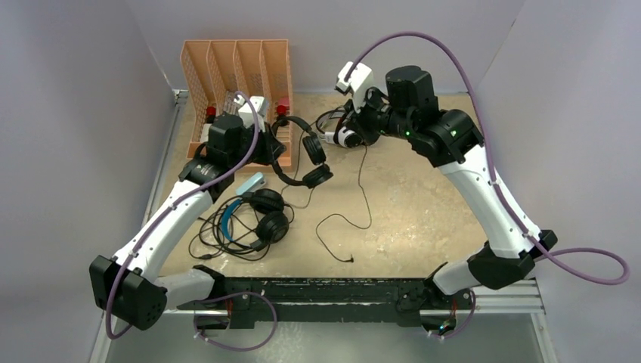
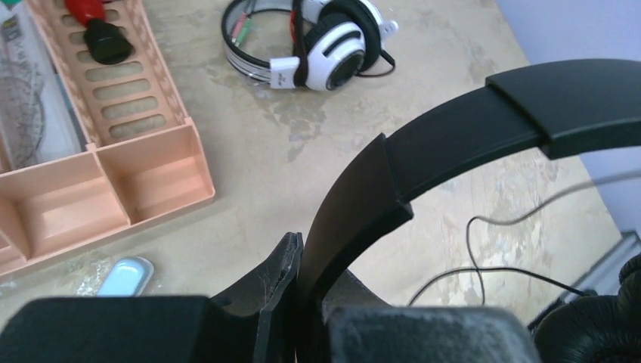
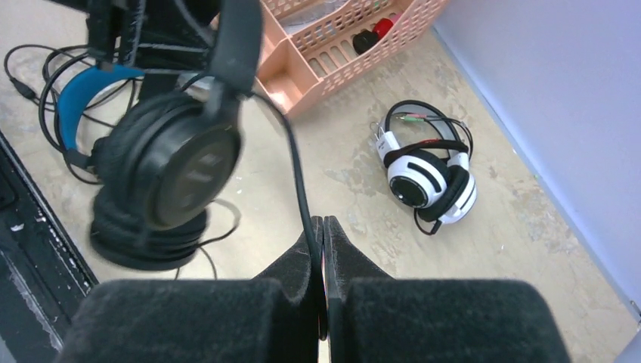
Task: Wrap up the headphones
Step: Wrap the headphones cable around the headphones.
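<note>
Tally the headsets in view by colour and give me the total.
white-and-black headset: 1
all-black headset: 1
black headset with blue headband: 1
Total: 3

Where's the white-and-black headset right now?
The white-and-black headset lies on the table near the back wall, right of the orange organizer; in the top view the right arm partly covers it.
</note>
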`<state>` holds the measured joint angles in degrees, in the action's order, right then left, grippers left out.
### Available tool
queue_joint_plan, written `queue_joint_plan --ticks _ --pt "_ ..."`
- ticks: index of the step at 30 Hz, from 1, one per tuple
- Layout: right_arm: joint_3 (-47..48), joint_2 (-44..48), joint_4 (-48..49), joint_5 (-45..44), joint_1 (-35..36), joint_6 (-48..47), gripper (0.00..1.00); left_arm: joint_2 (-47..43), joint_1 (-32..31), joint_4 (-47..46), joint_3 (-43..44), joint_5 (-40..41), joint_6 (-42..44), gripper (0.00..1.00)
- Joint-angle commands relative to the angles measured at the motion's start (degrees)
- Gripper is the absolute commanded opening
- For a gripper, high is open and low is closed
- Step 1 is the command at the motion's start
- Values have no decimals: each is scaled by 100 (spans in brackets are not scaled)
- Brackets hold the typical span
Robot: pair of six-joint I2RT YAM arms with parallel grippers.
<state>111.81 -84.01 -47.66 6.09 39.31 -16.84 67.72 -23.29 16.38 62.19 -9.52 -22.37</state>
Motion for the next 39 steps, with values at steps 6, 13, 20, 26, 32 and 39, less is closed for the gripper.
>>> queue_joint_plan --ticks 6,13,20,26,32,39 --pt "-844 -47 1207 679 -1163 209 0 -417 -9 453 628 -1138 384 0" --pt "-4211 513 4569 1402 -1324 1207 0 -145 -9 308 1537 -1775 -1217 0" --pt "-4869 263 5463 1591 -1325 1640 0 135 -9 689 2449 -1854 -1663 0" --pt "-5338 175 5869 1709 -1327 1959 0 375 -9 1073 2992 -1480 -1871 0" --pt "-5672 93 6189 1813 -1321 2221 0 482 -3 907 3098 -1337 -2109 0" --pt "-6058 7 6385 1877 -1267 2470 0 560 0 961 3391 -914 -2135 0"
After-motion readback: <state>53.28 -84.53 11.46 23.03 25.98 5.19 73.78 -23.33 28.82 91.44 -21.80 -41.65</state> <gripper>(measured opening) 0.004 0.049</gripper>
